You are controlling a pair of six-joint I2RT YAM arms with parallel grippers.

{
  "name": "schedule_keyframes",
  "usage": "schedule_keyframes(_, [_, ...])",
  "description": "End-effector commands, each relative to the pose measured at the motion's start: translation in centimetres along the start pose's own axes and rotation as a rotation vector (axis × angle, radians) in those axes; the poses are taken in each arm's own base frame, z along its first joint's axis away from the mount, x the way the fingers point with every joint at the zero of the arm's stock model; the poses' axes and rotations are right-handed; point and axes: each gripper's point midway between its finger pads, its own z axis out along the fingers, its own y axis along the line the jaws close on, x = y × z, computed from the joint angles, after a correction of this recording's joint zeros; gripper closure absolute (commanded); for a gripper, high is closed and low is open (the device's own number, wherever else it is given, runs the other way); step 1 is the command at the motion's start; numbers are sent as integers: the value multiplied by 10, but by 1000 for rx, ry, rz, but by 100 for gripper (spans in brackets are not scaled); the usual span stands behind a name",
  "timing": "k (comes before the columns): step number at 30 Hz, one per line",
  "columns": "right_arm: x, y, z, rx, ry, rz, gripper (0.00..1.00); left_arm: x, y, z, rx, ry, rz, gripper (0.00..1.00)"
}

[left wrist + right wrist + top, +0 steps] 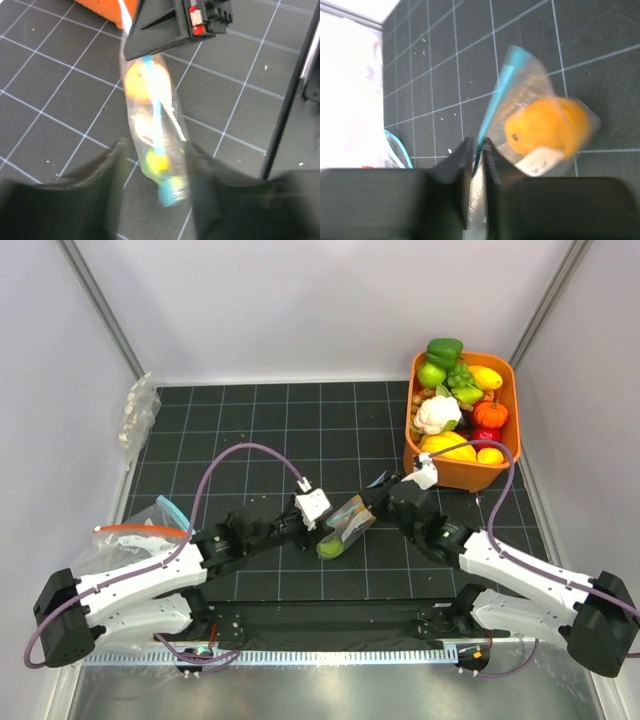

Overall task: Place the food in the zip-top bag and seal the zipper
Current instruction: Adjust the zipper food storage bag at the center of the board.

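The clear zip-top bag (350,523) hangs mid-table between my two grippers. The orange-yellow fruit (545,127) is inside it, also showing in the left wrist view (137,85). The lime-green fruit (330,548) sits at the bag's lower end, inside it in the left wrist view (157,162). The teal zipper strip (497,95) runs along the bag's edge. My right gripper (479,150) is shut on that strip and holds the bag up; it shows from above (388,502). My left gripper (157,150) is open, its fingers (117,180) on either side of the bag's lower end.
An orange bin (508,400) of toy produce stands at the back right. A clear bag with a red-orange strip (130,532) lies at the left edge. A bag with whitish pieces (138,412) lies at the back left.
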Motion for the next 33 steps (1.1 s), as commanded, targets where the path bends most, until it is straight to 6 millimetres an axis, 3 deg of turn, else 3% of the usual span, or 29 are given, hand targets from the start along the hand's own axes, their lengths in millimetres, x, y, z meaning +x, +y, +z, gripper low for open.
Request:
schedule_keyframes(1, [-28,15,-11,-68,-116,63,87,-27,-3,-3,13,-133,-23,33])
schedule_keyframes(2, [-32,10,-13,-52,-140,66,92,-30,-3,-5,8,-149,-34,29])
schedule_keyframes(5, [-51,-4,-21,-16,-241,96,97,-32,-3,-9,10,-180,-54,23])
schedule_keyframes(9, [-63,-17,-25,28,-306,121,98,-22,-15,-3,76,-122,-30,24])
schedule_keyframes(10, [-62,-18,-24,34,-304,119,98,-9,-20,3,104,-60,-23,26])
schedule_keyframes(11, [-62,-20,-24,44,-305,121,98,-12,-23,6,131,-51,-9,27])
schedule_keyframes(14, [-63,-23,-24,57,-311,133,97,5,-34,16,198,27,4,30])
schedule_keyframes(22, [-74,-32,-35,64,-366,196,97,29,-18,32,101,38,23,27])
schedule_keyframes(28, [-85,-44,-43,80,-425,251,97,62,-11,63,-8,-14,-139,31])
schedule_keyframes(29, [-85,-46,-44,82,-430,256,98,51,-8,67,-24,-85,-152,31])
schedule_keyframes(30, [-86,-47,-45,79,-436,264,98,68,-9,74,-24,-54,-158,31])
schedule_keyframes(33, [-87,-47,-46,76,-437,271,98,65,-14,88,-13,-81,-161,32])
